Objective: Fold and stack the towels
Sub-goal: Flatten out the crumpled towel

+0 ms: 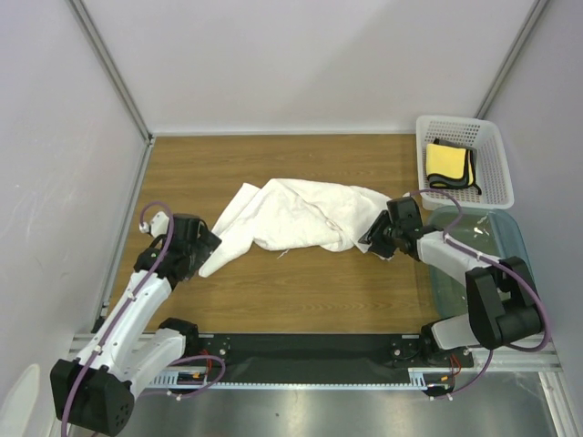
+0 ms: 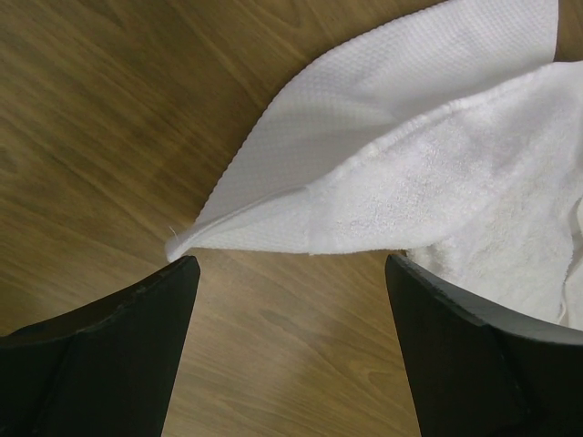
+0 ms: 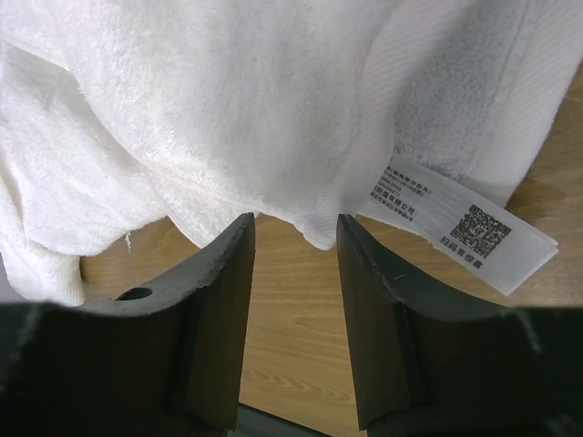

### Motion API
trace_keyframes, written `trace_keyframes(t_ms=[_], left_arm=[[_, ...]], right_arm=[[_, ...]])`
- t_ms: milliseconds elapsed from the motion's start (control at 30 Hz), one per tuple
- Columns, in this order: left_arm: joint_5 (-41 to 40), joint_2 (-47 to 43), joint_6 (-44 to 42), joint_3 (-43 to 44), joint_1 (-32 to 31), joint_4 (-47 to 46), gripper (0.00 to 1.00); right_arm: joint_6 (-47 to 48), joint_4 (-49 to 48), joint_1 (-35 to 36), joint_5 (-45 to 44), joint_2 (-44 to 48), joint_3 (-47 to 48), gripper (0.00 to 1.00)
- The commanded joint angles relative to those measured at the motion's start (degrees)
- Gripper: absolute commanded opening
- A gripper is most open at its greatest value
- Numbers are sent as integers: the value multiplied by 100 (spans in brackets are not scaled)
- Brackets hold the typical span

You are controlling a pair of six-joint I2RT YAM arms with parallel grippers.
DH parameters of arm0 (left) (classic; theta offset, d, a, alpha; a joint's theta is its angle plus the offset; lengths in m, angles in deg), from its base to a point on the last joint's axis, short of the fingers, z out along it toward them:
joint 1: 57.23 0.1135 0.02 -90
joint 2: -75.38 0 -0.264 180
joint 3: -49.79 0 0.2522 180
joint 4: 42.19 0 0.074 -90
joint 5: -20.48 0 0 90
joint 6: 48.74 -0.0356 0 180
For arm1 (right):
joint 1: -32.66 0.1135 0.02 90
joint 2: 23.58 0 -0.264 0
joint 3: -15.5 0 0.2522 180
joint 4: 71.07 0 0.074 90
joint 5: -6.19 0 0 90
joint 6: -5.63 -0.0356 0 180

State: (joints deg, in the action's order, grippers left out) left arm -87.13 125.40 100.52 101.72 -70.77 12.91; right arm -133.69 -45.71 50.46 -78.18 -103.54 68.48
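Note:
The large white towel lies crumpled across the middle of the wooden table. My left gripper sits at its lower left corner, open wide. In the left wrist view that towel corner lies just beyond my left gripper, untouched. My right gripper is at the towel's right edge. In the right wrist view a point of the towel's hem dips between the tips of my right gripper, whose jaws stand apart without pinching it. A small yellow towel edged dark lies folded in the basket.
The white perforated basket stands at the back right corner. A clear plastic bin sits in front of it, by the right arm. A printed label hangs from the towel's hem. Grey walls close in the table.

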Motion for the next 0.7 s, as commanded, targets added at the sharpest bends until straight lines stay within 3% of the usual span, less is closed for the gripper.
trace_keyframes(t_ms=[0,100,200,400,500,600,667], left_arm=[[20,-45,156,6,80,75,90],[-15,-36,147,41,88,120,90],[-6,-36,155,-3,88,93,90],[99,8,191,-204,88,-99,90],[64,69,191,-223,97,-118,90],[-32,70,199,-231,97,-65,90],[-59,43,261,-293,97,-74,90]], right_arm=[[-86,-333,30,43,-133,-29,45],[-122,-299,48,131,-186,-20,48],[-96,-97,74,106,-134,24,59],[-86,54,83,-18,-116,-2,62],[-95,-78,83,8,-318,41,56],[-113,-175,92,35,-441,85,27],[-122,-149,92,-26,-389,129,17]])
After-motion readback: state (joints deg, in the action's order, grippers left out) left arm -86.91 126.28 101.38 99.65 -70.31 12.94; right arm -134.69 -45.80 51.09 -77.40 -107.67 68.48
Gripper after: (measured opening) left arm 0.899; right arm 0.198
